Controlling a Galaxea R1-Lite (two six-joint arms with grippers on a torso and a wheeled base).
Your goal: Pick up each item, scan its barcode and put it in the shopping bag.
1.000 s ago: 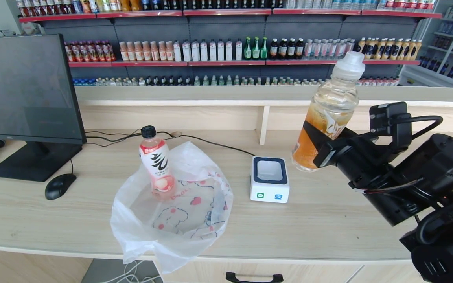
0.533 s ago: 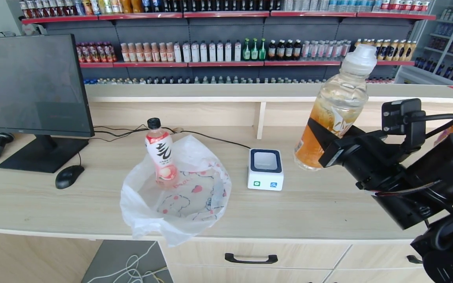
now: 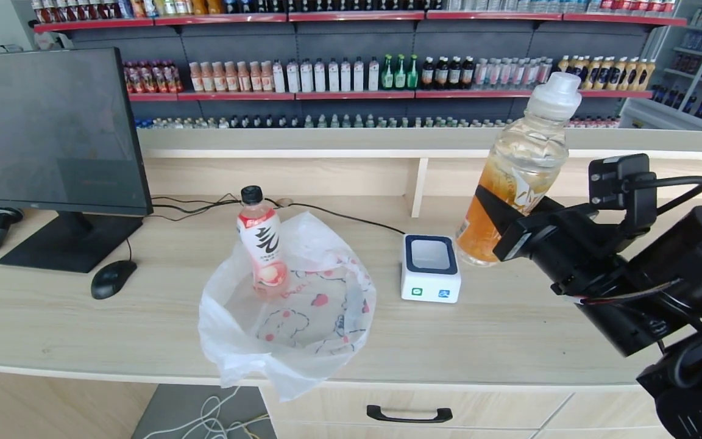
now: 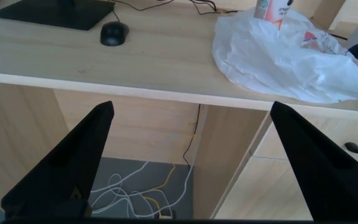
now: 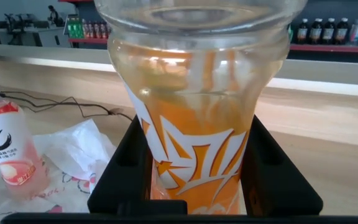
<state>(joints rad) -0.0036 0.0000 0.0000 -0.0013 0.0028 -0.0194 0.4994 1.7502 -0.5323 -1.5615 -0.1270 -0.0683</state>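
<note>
camera and both end effectors shift; right end effector (image 3: 502, 221) clamps orange bottle (image 3: 518, 167), left end effector (image 4: 191, 111) gapes empty; tilted barcode may miss scanner (image 3: 430, 268).

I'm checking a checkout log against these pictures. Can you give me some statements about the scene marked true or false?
1. The right gripper holds the orange drink bottle above the counter. True.
2. The pink bottle lies flat beside the mouse. False: it stands upright in the shopping bag.
3. The barcode scanner sits between the shopping bag and the held bottle. True.
4. The left gripper is shut on the mouse. False: it is open and holds nothing, low in front of the counter.
</note>
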